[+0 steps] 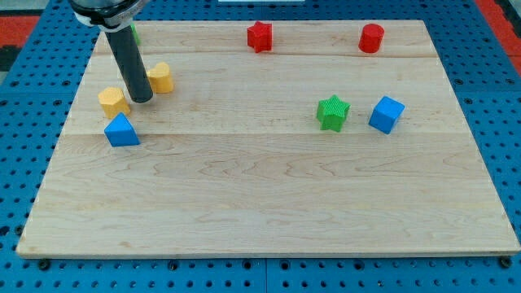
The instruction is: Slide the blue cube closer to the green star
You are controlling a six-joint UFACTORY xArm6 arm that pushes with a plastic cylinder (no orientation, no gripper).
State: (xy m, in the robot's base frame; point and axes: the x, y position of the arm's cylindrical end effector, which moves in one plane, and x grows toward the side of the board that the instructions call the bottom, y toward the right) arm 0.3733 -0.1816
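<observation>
The blue cube (387,114) sits on the wooden board at the view's right. The green star (333,112) lies just to its left, a small gap between them. My tip (141,99) is far off at the view's left, between two yellow blocks, and touches neither the cube nor the star.
A yellow block (114,100) lies left of my tip and another yellow block (160,77) lies to its right. A blue triangular block (121,130) sits below them. A red star (260,37) and a red cylinder (371,38) are at the top. A green block (135,34) peeks out behind the rod.
</observation>
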